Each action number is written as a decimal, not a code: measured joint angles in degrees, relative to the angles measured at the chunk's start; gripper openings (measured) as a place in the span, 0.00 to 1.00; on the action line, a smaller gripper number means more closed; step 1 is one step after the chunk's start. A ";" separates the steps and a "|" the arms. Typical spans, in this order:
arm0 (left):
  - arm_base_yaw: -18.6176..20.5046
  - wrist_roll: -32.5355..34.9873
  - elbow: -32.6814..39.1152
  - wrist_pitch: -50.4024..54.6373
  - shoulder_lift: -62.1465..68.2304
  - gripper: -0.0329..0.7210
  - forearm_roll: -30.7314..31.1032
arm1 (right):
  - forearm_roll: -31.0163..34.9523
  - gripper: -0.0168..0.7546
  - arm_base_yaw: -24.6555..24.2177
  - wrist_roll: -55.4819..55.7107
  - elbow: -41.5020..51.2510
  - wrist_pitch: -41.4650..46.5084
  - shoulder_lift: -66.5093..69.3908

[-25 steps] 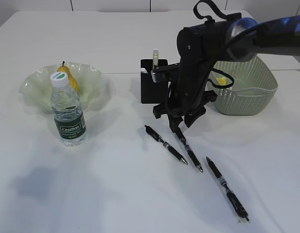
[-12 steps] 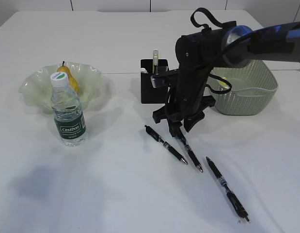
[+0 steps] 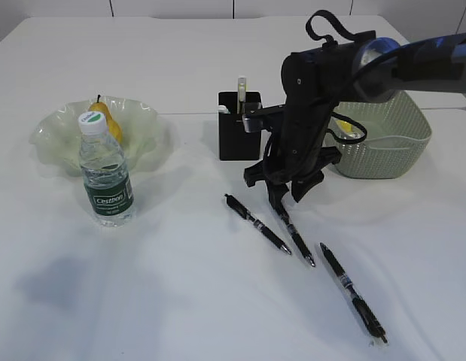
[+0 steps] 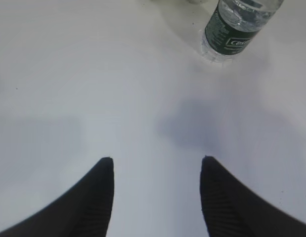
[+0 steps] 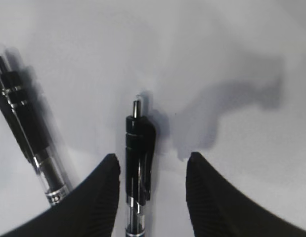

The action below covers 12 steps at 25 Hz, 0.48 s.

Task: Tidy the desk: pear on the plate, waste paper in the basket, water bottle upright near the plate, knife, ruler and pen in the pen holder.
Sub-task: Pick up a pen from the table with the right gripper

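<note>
Pen: light, stiff, slick barrel (rolls easily); grip mid-barrel.
Right gripper: jaws apart, straddling pen.
Left gripper: jaws apart, empty.

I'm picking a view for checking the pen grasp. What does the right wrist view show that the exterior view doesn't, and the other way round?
Only the right wrist view shows the right gripper with open jaws on either side of the middle pen, with gaps on both sides.

Only the exterior view shows the third pen, the pen holder, basket, plate, pear and water bottle.

Both show the middle pen, the left pen beside it and the desk.
</note>
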 joint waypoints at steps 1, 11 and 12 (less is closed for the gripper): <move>0.00 0.00 0.00 0.00 0.00 0.57 0.00 | 0.04 0.46 0.00 0.00 0.00 0.00 0.00; 0.00 0.00 0.00 0.00 0.00 0.57 0.00 | 1.58 0.46 0.20 -0.11 0.00 1.05 0.00; 0.00 0.00 0.00 -0.14 0.00 0.57 0.00 | 1.85 0.46 0.20 -0.19 0.00 1.08 0.00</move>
